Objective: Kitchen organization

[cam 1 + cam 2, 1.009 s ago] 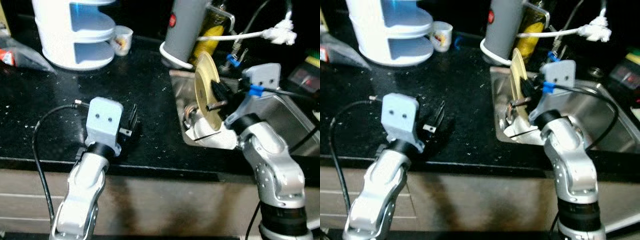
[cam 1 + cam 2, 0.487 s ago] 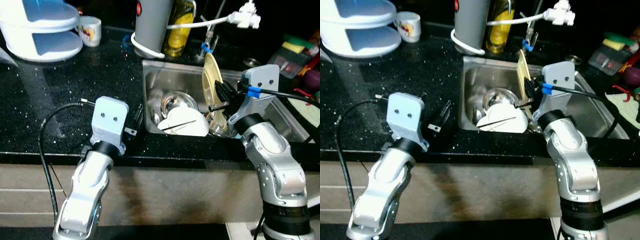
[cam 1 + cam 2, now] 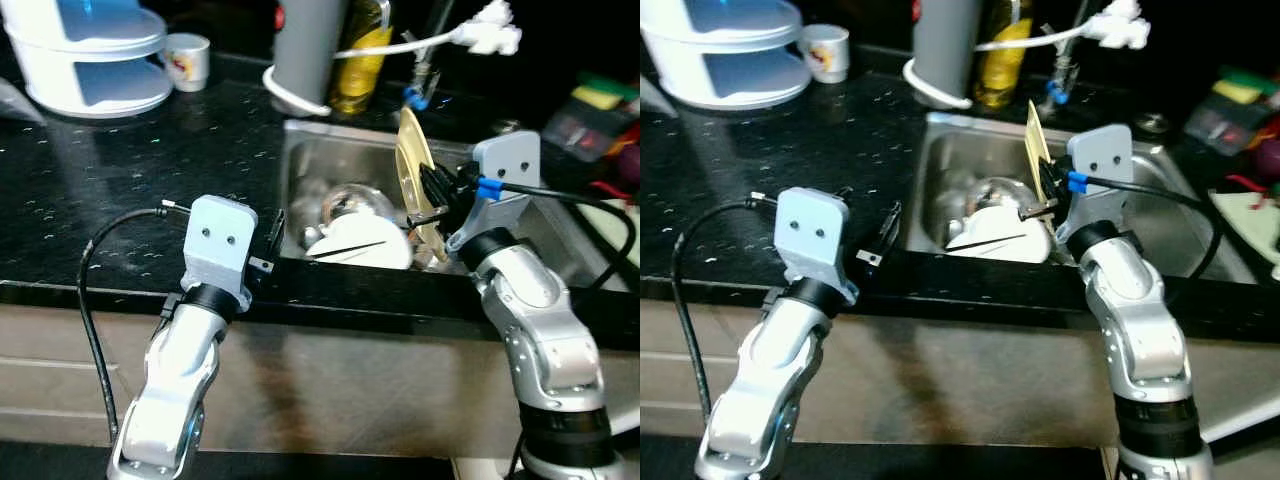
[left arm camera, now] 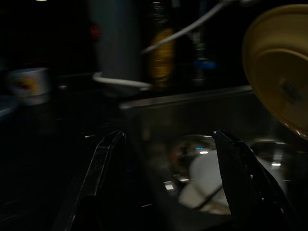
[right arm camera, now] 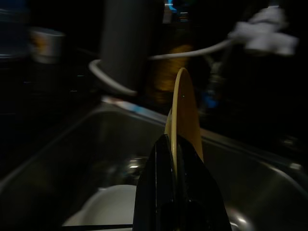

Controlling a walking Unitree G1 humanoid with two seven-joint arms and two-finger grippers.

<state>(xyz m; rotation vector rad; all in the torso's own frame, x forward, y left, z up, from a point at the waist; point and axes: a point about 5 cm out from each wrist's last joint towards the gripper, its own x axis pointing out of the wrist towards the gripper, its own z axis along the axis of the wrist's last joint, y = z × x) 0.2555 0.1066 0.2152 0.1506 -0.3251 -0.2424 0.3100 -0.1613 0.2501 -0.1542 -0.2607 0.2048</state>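
One round yellow plate (image 3: pixel 412 165) sits on edge, pinched between the closed fingers of the right gripper (image 3: pixel 437 190), above the stainless steel sink (image 3: pixel 330 160) just left of the middle of its basin; white dish (image 3: pixel 360 247) and metal bowl (image 3: pixel 345 203) lie below. Left gripper (image 4: pixel 168 168) hovers at 9 o'clock over the black speckled counter (image 3: pixel 130 170), fingers spread, empty. Step looks like lowering the plate into the sink; next likely needs setting it down in the basin

The sink (image 3: pixel 560 225) is set into the bench (image 3: pixel 120 190). In the sink lie a white dish (image 3: pixel 362 245) and a metal bowl (image 3: pixel 340 203) behind it. Behind the sink stand a grey cylinder (image 3: pixel 305 45) and a bottle (image 3: pixel 362 50) (side by side); far left of the sink sits a cup (image 3: pixel 187 60).
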